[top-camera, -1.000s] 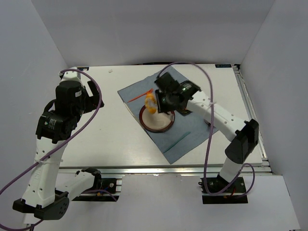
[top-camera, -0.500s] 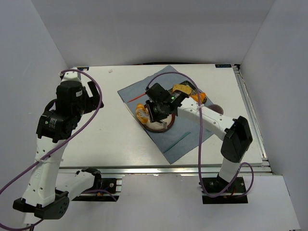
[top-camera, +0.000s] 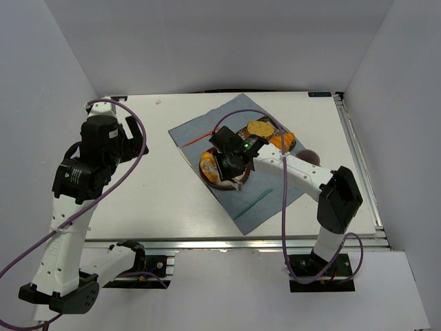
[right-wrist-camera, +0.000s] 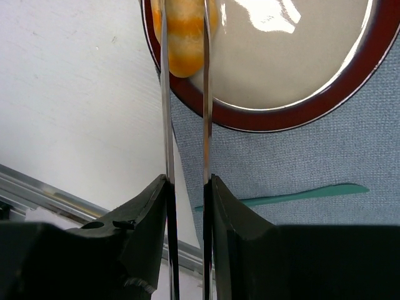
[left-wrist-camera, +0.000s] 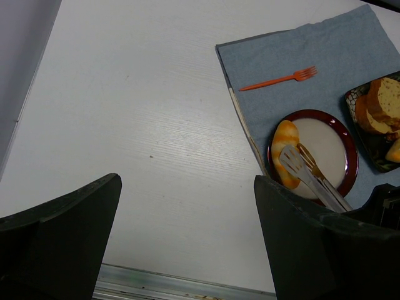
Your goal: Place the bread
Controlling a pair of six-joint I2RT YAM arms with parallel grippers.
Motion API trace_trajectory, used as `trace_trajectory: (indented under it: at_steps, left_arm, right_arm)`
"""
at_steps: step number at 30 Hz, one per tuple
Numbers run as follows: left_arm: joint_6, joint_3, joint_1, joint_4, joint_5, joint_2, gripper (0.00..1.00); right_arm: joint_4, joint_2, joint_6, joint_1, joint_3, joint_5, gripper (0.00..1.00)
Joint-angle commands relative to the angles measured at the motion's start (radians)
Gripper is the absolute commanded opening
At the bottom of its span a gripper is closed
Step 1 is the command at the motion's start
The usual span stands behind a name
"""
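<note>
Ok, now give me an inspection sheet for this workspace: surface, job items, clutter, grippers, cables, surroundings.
Surface: white table, blue cloth laid on it.
Job's things: golden roll between the blades of the tongs, at the rim of the red-rimmed plate.
Clutter: orange fork and teal utensil on the cloth; dark dish of sliced bread.
Grippers: right gripper shut on the tongs; left gripper open, empty.
Cables: purple cables looping off both arms.
Surroundings: plain pale walls on three sides.

A blue cloth (left-wrist-camera: 325, 44) with 1 orange fork (left-wrist-camera: 278, 79) lies on the white surface (left-wrist-camera: 137, 112). A pale roll (left-wrist-camera: 284, 156) sits at the left rim of the plate (left-wrist-camera: 347, 150), with metal tongs (left-wrist-camera: 306, 172) touching it. The pincer (left-wrist-camera: 186, 184) gapes.
</note>
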Motion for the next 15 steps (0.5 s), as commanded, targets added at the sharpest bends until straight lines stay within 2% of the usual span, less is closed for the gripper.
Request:
trace_trajectory:
  at_steps: [1,12,15]
  left_arm:
    - [0.007,0.007,-0.004,0.011,-0.005,-0.001,0.98]
    - [0.001,-0.004,-0.004,0.009,-0.006,-0.004,0.98]
    - [0.002,-0.005,-0.004,0.009,-0.002,-0.006,0.98]
  right_arm:
    - [-0.003,-0.056,-0.01,0.002,-0.014,0.038,0.2]
    - [-0.042,-0.073,-0.006,0.002,-0.017,0.046,0.21]
    - [-0.046,-0.071,-0.004,0.002,-0.017,0.041,0.27]
